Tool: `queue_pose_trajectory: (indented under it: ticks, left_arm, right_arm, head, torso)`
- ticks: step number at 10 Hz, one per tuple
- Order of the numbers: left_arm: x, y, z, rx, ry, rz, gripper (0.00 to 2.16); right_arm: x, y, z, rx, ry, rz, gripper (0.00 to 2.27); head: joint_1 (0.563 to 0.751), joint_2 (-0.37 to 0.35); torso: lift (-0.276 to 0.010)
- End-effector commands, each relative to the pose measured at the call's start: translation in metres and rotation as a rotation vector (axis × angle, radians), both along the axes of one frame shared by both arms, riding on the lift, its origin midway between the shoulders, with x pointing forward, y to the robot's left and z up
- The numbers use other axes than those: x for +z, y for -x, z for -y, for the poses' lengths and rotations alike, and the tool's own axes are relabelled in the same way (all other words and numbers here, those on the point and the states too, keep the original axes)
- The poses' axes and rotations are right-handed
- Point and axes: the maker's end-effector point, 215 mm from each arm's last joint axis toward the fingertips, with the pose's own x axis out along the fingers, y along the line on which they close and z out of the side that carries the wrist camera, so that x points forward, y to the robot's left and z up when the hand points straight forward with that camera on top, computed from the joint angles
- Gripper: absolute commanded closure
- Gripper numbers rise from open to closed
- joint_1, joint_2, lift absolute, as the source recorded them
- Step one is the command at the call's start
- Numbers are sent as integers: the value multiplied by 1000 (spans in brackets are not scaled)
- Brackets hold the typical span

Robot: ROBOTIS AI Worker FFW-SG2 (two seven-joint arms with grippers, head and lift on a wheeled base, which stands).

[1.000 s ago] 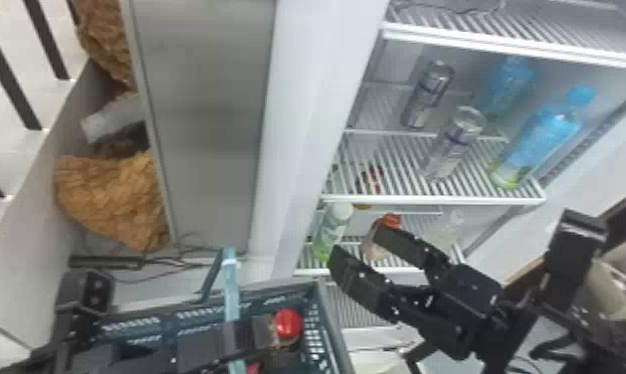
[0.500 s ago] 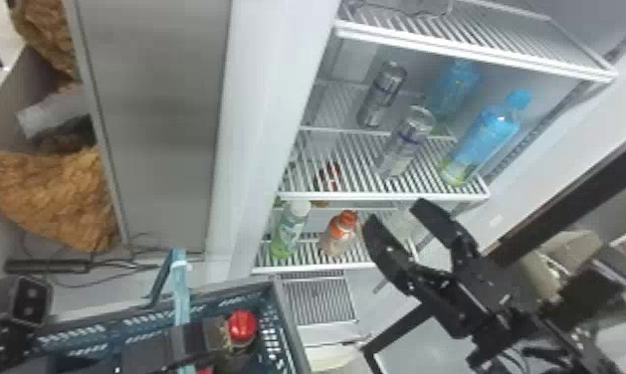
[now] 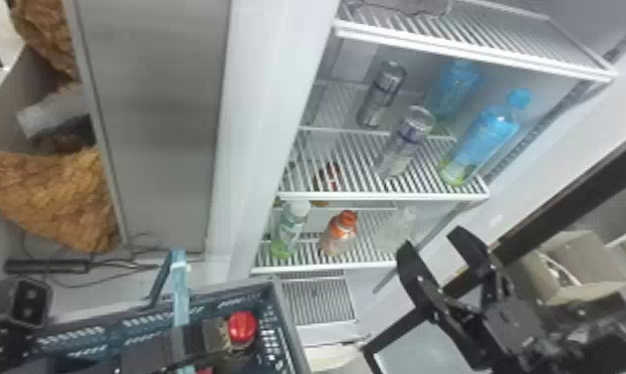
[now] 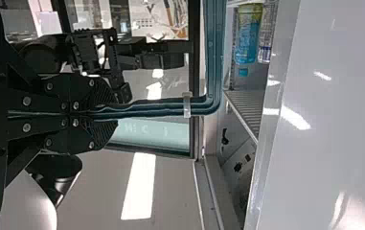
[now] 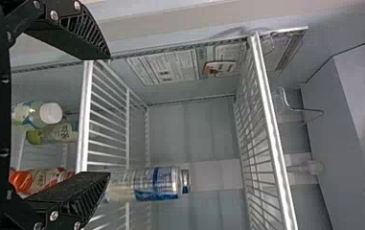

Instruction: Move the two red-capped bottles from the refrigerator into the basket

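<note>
In the head view, a red-capped bottle (image 3: 242, 327) is seen inside the basket (image 3: 290, 335), the left gripper (image 3: 197, 340) at the handle (image 3: 179, 298), the right gripper (image 3: 433, 238) held open near the lower shelf (image 3: 321, 268)'s edge. In the left wrist view, the handle is clamped; in the right, room is left between can (image 5: 156, 184) and upper shelf (image 5: 272, 124).

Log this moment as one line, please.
Left gripper: shut on basket handle | right gripper: open, empty, near refrigerator shelves | red-capped bottle: in basket | orange-capped bottle: on lower shelf
</note>
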Motion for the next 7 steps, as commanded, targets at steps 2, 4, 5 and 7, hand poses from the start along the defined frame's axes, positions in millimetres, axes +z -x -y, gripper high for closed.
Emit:
queue_pose_trajectory:
  ticks: [2, 4, 5, 7]
  left_arm:
    - [1, 0, 0, -2, 0, 2, 1204]
    - [0, 0, 1, -2, -3, 2, 1204]
    - [-1, -1, 0, 0, -6, 2, 1204]
    - [0, -1, 0, 0, -4, 4, 1204]
  right_arm:
    - [-1, 21, 17, -43, 63, -11, 162]
    - [-8, 32, 25, -55, 91, -28, 162]
    - [-12, 37, 25, -53, 101, -40, 162]
    - [-16, 45, 24, -51, 102, -60, 162]
  head:
    - [695, -350]
    - [695, -350]
    - [695, -350]
    - [695, -350]
  torso:
    - [0]
    - [0]
    - [0]
    - [0]
